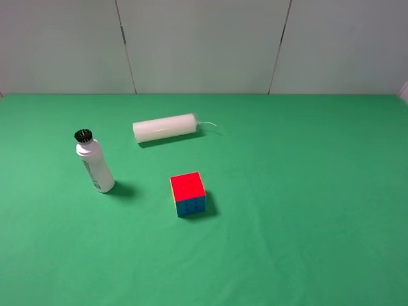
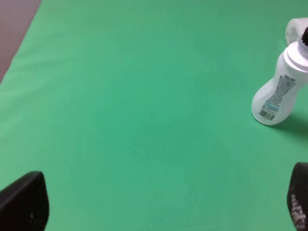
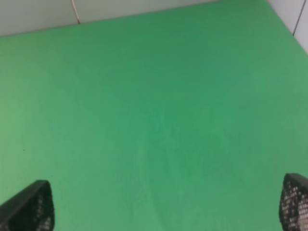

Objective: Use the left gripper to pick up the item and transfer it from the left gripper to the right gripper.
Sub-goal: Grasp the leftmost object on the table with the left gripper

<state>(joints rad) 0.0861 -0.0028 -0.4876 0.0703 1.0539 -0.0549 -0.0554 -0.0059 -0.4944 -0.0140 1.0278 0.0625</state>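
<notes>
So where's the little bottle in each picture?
Exterior high: the bottle stands on the left side, left of the cube.
Left wrist: the bottle stands near the picture's edge, label showing.
Right wrist: not in it.
Shared landmark: the green cloth shows in all three.

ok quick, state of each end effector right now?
Left end effector: open, empty; the bottle stands apart from it.
Right end effector: open, empty.
</notes>
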